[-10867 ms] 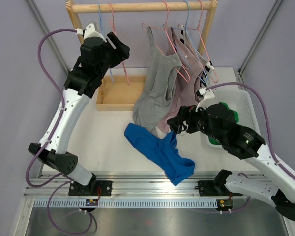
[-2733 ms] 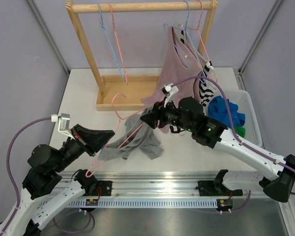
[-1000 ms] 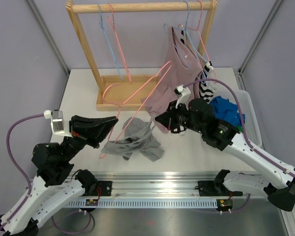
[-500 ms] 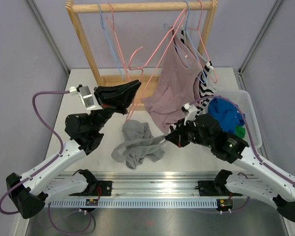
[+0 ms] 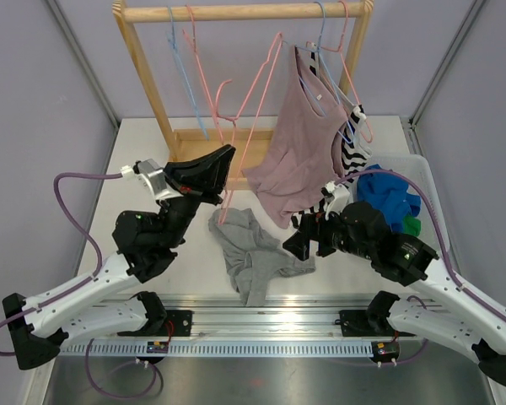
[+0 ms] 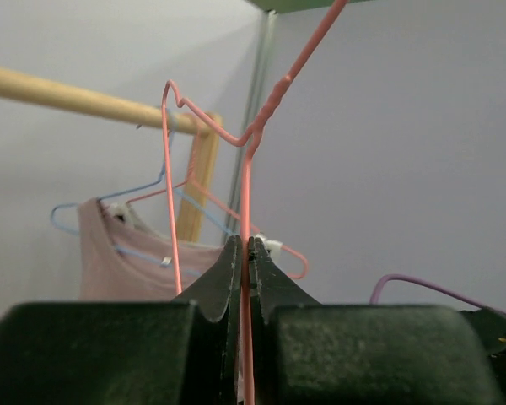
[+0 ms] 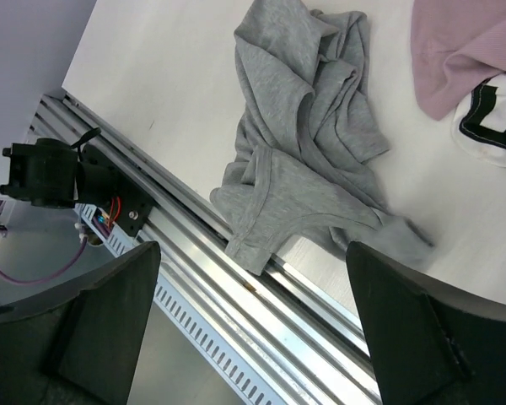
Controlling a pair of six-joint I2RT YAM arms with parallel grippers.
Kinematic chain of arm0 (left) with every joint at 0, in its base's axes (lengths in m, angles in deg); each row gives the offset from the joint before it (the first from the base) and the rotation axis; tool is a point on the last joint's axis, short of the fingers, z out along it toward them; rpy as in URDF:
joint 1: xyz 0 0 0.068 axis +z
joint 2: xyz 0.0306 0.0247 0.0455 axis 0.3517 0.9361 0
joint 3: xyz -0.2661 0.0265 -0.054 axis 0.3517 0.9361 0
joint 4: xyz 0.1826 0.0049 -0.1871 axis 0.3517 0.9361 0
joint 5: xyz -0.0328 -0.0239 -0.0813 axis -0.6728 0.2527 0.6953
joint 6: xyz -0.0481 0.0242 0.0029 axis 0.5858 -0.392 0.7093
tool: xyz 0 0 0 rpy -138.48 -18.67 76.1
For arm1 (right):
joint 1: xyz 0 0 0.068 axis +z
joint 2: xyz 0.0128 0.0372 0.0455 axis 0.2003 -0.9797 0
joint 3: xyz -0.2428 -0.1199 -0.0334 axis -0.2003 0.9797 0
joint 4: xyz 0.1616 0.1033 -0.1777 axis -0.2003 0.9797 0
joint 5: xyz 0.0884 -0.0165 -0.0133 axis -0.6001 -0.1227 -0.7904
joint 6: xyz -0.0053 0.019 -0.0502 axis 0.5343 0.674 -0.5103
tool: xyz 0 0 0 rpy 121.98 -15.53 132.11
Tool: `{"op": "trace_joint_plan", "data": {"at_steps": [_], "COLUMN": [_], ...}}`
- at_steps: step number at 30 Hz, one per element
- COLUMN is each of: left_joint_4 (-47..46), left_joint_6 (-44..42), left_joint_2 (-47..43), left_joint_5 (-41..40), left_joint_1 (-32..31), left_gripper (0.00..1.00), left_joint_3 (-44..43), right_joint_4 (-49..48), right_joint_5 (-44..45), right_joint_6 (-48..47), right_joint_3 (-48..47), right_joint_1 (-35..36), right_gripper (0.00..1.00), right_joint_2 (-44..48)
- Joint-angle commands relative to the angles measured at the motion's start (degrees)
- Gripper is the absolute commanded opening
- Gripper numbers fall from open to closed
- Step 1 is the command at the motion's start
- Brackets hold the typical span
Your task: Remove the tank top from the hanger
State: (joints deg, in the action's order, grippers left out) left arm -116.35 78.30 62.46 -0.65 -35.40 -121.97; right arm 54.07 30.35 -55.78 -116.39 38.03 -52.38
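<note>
The grey tank top point(image 5: 255, 257) lies crumpled on the table, free of the hanger, its lower hem draped over the front rail point(image 7: 261, 253). My left gripper point(image 5: 222, 175) is raised above the table and shut on the bare pink wire hanger point(image 5: 255, 99). In the left wrist view the wire point(image 6: 246, 194) runs up between the closed jaws point(image 6: 245, 253). My right gripper point(image 5: 293, 243) hovers just right of the tank top point(image 7: 308, 135), open, with nothing between its fingers point(image 7: 110, 312).
A wooden rack point(image 5: 236, 12) at the back carries a pink top point(image 5: 299, 143), a striped garment point(image 5: 352, 156) and spare hangers point(image 5: 181, 67). A white bin point(image 5: 430, 198) with blue and green clothes stands at the right. A wooden tray point(image 5: 190, 143) forms the rack's base.
My right gripper has opened and let go of the grey tank top, which now lies nearer the front rail. My left gripper with the hanger has shifted slightly higher.
</note>
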Motion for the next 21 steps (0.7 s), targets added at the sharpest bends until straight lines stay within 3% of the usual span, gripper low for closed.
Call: {"op": "trace_joint_plan", "data": {"at_steps": [1,6,12,15,21], "left_joint_4": [6.2,19.81,36.26,45.74,55.84], "left_joint_6": [2.47,4.93,6.43,10.81,13.46], "left_joint_2": [-1.35,1.89,12.51,19.1,31.05], "left_joint_5": [-13.27,-22.24,-31.83,-30.17,-27.79], "left_joint_1": [-0.26,-0.26,0.96,4.99,10.79], "left_gripper": [0.0,0.0,0.0,0.0,0.0], "left_joint_3": [-1.03,-8.31,-26.74,-37.2,-54.77], "right_joint_4": [1.26,2.49,2.32,2.05,2.75], "right_joint_5": [2.63,2.89,4.48,4.56,4.66], "right_joint_6": [-0.32,-0.41,0.38,0.56,0.3], "right_joint_3": [-2.36,-3.51,-3.42,-3.16,-3.59], "right_joint_1": [0.25,0.34,0.25,0.34,0.34], "right_gripper": [1.0,0.99,1.0,1.0,0.99], "right_joint_2": [0.54,1.77,1.86,1.95,3.0]}}
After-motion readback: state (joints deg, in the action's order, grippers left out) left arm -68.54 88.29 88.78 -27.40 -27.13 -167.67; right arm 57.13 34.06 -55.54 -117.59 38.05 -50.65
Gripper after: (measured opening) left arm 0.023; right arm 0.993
